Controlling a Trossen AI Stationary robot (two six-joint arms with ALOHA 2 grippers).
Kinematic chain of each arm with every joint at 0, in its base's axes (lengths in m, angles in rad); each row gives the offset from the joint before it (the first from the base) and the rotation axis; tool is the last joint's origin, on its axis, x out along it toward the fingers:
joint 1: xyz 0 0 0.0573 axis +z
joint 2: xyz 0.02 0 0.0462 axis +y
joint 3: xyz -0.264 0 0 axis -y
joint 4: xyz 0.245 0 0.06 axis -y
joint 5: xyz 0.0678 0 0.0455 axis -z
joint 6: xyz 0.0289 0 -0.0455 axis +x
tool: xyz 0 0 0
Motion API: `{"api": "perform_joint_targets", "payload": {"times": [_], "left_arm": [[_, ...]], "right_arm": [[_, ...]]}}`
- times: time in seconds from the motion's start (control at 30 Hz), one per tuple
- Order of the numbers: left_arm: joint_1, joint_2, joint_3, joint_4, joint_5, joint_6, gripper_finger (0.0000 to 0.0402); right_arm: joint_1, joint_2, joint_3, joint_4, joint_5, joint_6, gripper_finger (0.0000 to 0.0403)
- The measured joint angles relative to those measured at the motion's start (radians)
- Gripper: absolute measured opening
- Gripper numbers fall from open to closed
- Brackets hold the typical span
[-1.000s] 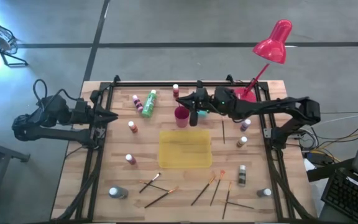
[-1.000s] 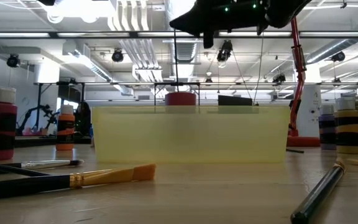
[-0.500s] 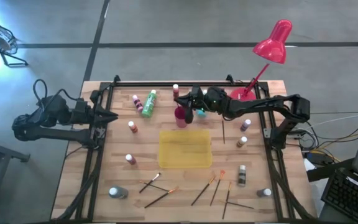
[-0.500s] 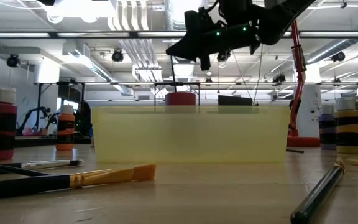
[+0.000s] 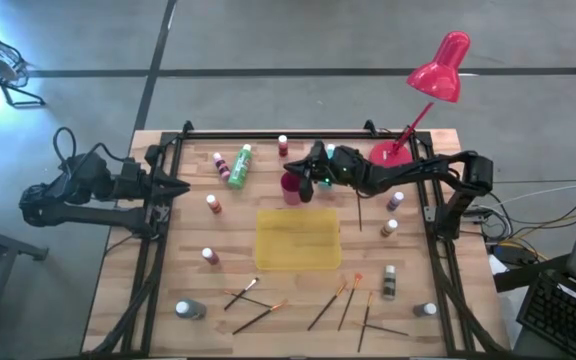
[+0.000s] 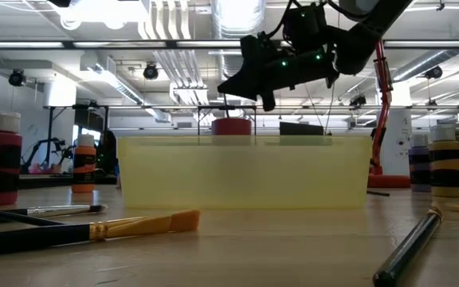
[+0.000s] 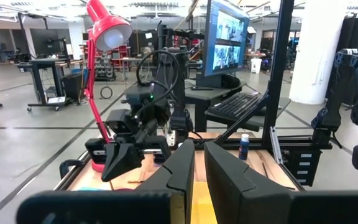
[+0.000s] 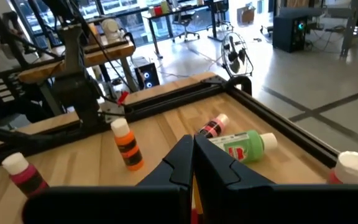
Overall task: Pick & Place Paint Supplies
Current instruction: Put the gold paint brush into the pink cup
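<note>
Table [image 5: 168, 270] carries everything; the red lamp [image 5: 438, 70] stands at its rear right corner. The right arm reaches across from the right side, with the right gripper [image 5: 293, 168] up in the air just behind the magenta cup [image 5: 291, 187]. In the low view it hangs above the cup's rim. Its fingers [image 8: 180, 163] are pressed together. We cannot tell whether anything thin is pinched between them.

The left arm is parked at the left edge. On the left gripper [image 5: 180, 187], the wrist view shows fingers [image 7: 182, 168] a narrow slit apart with nothing in between.

The yellow tray [image 5: 298, 240] sits mid-table, just in front of the cup, and we see nothing in it.

Paint supplies are scattered on the wood around the tray:
- The green bottle [image 5: 239, 166] lies on its side at rear left, with a pink-banded bottle [image 5: 220, 162] just beside it.
- A white-capped bottle [image 5: 283, 145] stands at the rear rail.
- An orange bottle [image 5: 213, 203] and a red bottle [image 5: 209, 256] stand left of the tray.
- A grey bottle [image 5: 188, 310] is at front left.
- Right of the tray we see a purple bottle [image 5: 395, 201], a brown bottle [image 5: 389, 227] and a dark-banded bottle [image 5: 389, 282].
- The corner bottle [image 5: 425, 310] is at front right.
- One dark brush [image 5: 359, 210] lies just right of the tray.
- The other brushes [image 5: 258, 317] lie spread along the front edge, orange tips mostly pointing rearward.
</note>
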State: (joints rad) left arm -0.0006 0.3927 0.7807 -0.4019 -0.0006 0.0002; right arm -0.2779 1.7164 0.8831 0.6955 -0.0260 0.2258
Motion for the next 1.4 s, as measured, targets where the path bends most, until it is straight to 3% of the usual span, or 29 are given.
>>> {"api": "perform_joint_targets", "payload": {"times": [1.4], "left_arm": [[0.000, 0.000, 0.000, 0.000, 0.000, 0.000, 0.0046]], "right_arm": [[0.003, 0.085, -0.038, 0.094, 0.002, 0.010, 0.0008]]}}
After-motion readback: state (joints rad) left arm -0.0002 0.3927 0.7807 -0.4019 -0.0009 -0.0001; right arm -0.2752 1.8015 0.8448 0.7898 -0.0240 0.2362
